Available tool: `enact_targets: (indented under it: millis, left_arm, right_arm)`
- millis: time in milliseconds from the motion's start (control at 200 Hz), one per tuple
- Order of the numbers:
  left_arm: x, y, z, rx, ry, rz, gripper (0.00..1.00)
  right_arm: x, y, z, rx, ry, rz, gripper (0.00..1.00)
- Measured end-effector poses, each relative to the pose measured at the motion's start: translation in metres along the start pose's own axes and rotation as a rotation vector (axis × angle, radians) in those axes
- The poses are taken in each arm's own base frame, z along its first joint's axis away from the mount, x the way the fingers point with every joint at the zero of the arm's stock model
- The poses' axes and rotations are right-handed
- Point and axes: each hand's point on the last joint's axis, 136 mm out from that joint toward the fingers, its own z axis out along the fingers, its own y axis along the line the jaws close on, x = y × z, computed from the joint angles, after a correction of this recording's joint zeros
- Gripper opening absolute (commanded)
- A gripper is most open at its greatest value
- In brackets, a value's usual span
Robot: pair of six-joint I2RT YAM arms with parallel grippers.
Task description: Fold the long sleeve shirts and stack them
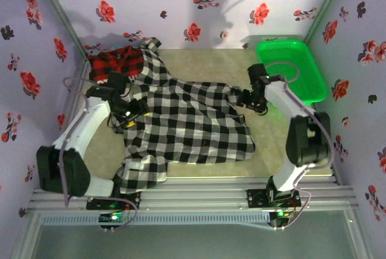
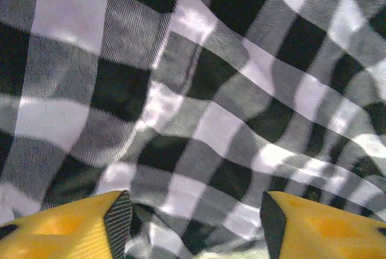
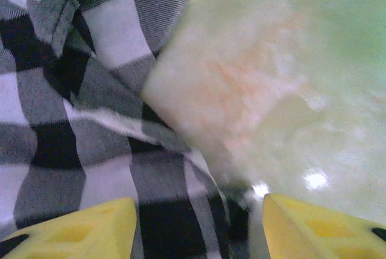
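The checked shirt lies spread but rumpled across the middle of the table. One sleeve trails toward the near edge, and its far-left end touches the red shirt, which is folded in the far-left corner. The left gripper hovers well above wrinkled cloth on the shirt's left side, its fingers apart and pinching nothing. The right gripper stands at the shirt's right edge, also spread, with the hem lying between its fingers.

Closing on a ridge, the left could take several layers and skew the fold. The right may catch only the thin hem and lose it mid-pull. Any drag could tug the red shirt along or slide the near sleeve off the table.
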Motion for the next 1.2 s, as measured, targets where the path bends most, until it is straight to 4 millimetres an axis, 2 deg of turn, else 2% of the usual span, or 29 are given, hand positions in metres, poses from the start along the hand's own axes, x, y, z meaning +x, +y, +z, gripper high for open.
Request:
enact_targets:
  millis: [105,235,345,465,560,605,640,705,805,1050,1200]
  left_arm:
    - [-0.009,0.011,0.026,-0.040,0.000,-0.014,0.50]
    - [-0.023,0.021,0.052,-0.077,-0.006,-0.028,0.47]
    - [-0.030,0.029,0.072,-0.108,-0.003,-0.037,0.45]
    - [-0.035,0.038,0.089,-0.137,0.006,-0.047,0.44]
    - [-0.036,0.043,0.099,-0.155,0.014,-0.054,0.44]
    - [-0.037,0.044,0.102,-0.159,0.014,-0.056,0.44]
    - [-0.038,0.045,0.103,-0.160,0.014,-0.056,0.44]
    - [-0.039,0.045,0.104,-0.161,0.010,-0.057,0.43]
    - [-0.041,0.046,0.104,-0.159,0.005,-0.059,0.43]
    - [-0.044,0.046,0.106,-0.147,-0.013,-0.060,0.43]
    - [-0.044,0.046,0.106,-0.134,-0.019,-0.061,0.43]
  right_arm:
    - [-0.018,0.015,0.030,-0.038,0.025,-0.005,0.53]
    - [-0.032,0.028,0.055,-0.076,0.039,-0.018,0.51]
    - [-0.035,0.033,0.068,-0.098,0.054,-0.026,0.50]
    - [-0.032,0.033,0.076,-0.102,0.073,-0.035,0.41]
    - [-0.039,0.038,0.077,-0.109,0.069,-0.045,0.29]
    - [-0.045,0.041,0.079,-0.112,0.062,-0.050,0.27]
    - [-0.048,0.042,0.080,-0.114,0.057,-0.052,0.29]
    - [-0.054,0.043,0.080,-0.104,0.043,-0.048,0.43]
    - [-0.062,0.043,0.072,-0.094,0.016,-0.057,0.49]
    - [-0.070,0.053,0.036,-0.119,-0.042,-0.116,0.53]
    - [-0.054,0.066,0.040,-0.125,-0.019,-0.177,0.48]
